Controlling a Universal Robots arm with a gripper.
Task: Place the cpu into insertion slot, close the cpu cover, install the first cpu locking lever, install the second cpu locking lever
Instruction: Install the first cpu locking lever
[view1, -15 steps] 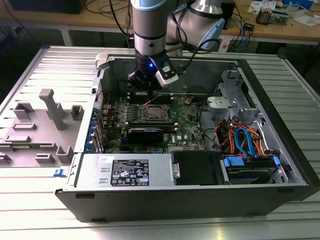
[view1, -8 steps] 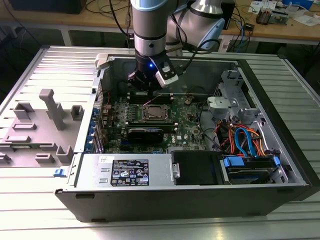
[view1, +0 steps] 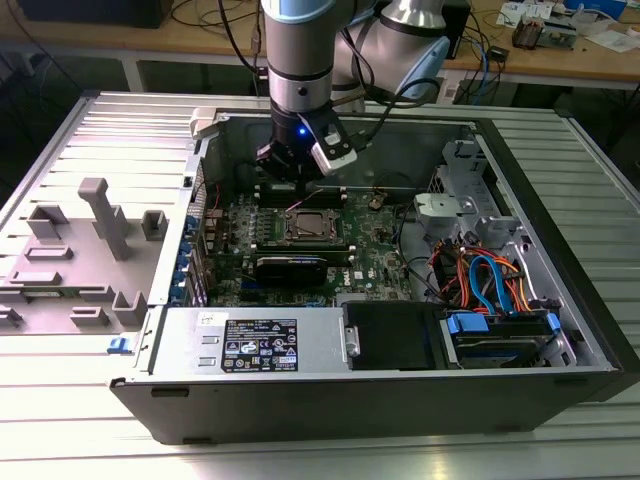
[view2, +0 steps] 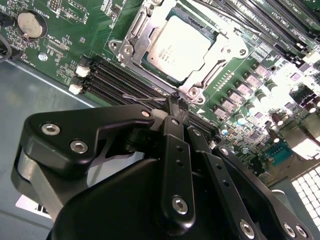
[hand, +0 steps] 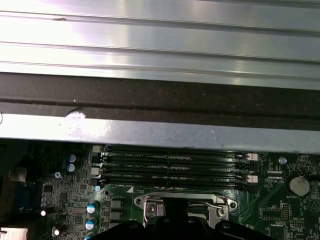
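The cpu (view2: 182, 44) lies flat in the socket on the green motherboard, its silver top showing. The cpu cover (view2: 134, 31) is a silver frame lying down around it. In the exterior view the cpu (view1: 308, 226) sits mid-board, and my gripper (view1: 298, 188) hangs just behind it, inside the case. In the second wrist view the gripper (view2: 174, 104) is shut, black fingers (view2: 172, 150) pressed together. Its tips sit at the socket's edge, where the end of a thin wire locking lever (view2: 142, 100) meets them. I cannot tell whether the lever is pinched.
Black memory slots (hand: 175, 167) run beside the socket, close to the case wall (hand: 160, 135). A long black heatsinked card (view1: 290, 268) lies in front of the socket. The power supply (view1: 255, 340), blue and orange cables (view1: 490, 280) and a grey fixture (view1: 90, 240) flank the board.
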